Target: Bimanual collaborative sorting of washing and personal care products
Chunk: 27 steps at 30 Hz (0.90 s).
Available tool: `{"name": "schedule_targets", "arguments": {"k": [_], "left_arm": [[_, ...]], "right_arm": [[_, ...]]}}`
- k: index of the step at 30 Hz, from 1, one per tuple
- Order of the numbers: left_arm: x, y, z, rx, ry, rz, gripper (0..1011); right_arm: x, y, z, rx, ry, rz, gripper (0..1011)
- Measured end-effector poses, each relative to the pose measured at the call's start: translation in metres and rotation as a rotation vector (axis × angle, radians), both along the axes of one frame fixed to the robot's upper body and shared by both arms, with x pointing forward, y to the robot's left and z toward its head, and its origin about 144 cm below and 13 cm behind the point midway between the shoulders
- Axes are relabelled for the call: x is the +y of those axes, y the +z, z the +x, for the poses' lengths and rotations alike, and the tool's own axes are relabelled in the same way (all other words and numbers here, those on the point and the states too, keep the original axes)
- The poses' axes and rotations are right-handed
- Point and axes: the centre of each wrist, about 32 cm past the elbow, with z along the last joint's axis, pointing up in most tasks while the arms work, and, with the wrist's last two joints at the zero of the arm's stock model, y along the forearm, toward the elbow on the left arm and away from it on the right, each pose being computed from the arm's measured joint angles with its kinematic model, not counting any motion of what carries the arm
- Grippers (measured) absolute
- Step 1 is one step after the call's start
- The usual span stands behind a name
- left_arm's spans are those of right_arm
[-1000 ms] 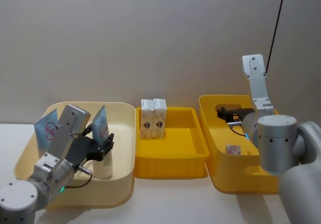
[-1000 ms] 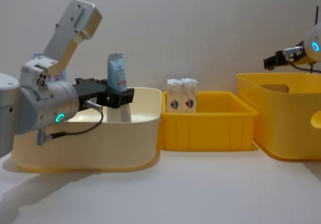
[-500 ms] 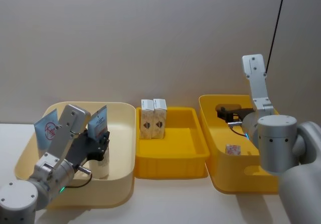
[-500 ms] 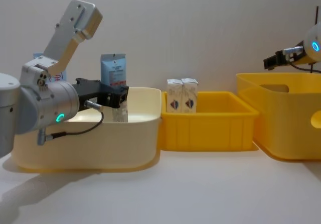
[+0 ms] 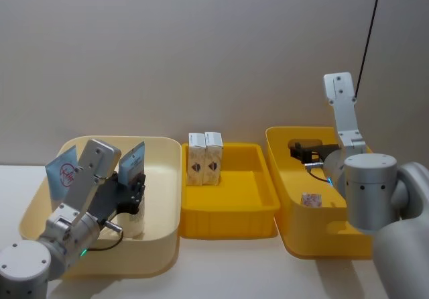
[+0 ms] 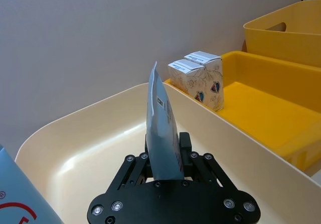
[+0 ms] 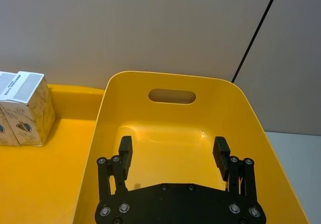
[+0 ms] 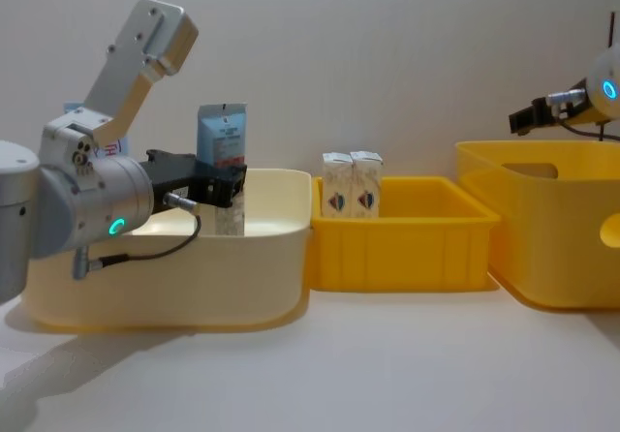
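Observation:
My left gripper [image 5: 133, 190] is shut on a pale blue tapered tube [image 5: 132, 163] and holds it upright inside the cream tub [image 5: 161, 249]. In the left wrist view the tube [image 6: 162, 131] stands between the black fingers. From the chest the tube [image 8: 222, 139] rises above the tub's rim. A pale blue red-marked container [image 5: 62, 171] leans in the tub's left side. Two white cartons [image 5: 204, 157] stand at the back left of the middle yellow tray [image 5: 228, 224]. My right gripper [image 7: 173, 151] hangs open over the right yellow tub [image 5: 322, 247], where a small pack [image 5: 310, 199] lies.
The three containers stand side by side near the wall, cream on the left, then the low tray, then the deep tub with a handle slot [image 7: 171, 96]. Bare table lies in front of them. A black cable [image 5: 369, 31] hangs at the right.
The left gripper has turned the tube, so its flat face now points toward the chest camera, and has shifted it slightly left. The right arm has stayed still.

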Motion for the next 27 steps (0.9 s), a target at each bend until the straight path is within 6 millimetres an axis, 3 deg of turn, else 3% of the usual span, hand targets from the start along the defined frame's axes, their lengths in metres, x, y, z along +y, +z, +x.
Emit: {"name": "schedule_targets", "arguments": {"k": [27], "left_arm": [[0.0003, -0.0001, 0.0, 0.0, 0.001, 0.0, 272]], "right_arm": [[0.0, 0.0, 0.0, 0.0, 0.0, 0.0, 1001]]}}
